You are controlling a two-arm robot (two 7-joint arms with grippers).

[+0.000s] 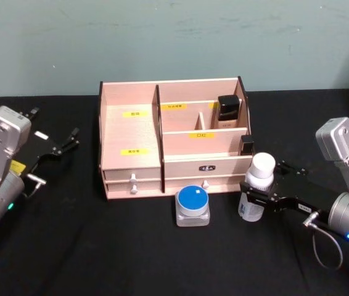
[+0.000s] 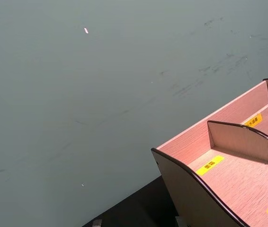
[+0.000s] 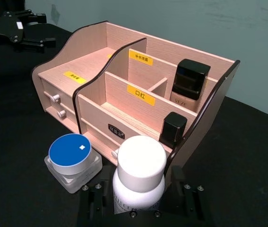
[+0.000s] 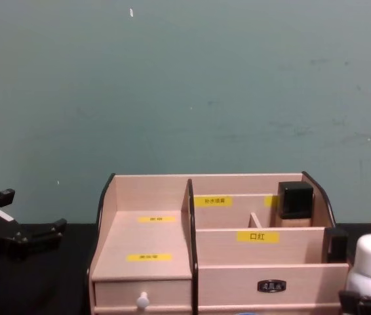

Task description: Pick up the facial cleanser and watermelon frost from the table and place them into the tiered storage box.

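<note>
Right tool [image 1: 256,196] is closing on the white-capped clear plastic bottle [image 1: 262,165], just beside the front right corner of the pale pink wooden tiered storage box [image 1: 131,132]. Best lift straight up, clear of the black-edged side panel [image 1: 246,117], before swinging in. Left tool [image 1: 69,140] parked far left, jaws apart.

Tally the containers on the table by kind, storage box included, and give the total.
storage box: 1
white-capped bottle: 1
blue-lidded jar: 1
black-capped containers in the box: 2, one at the back, one at the front right
Total: 5
</note>
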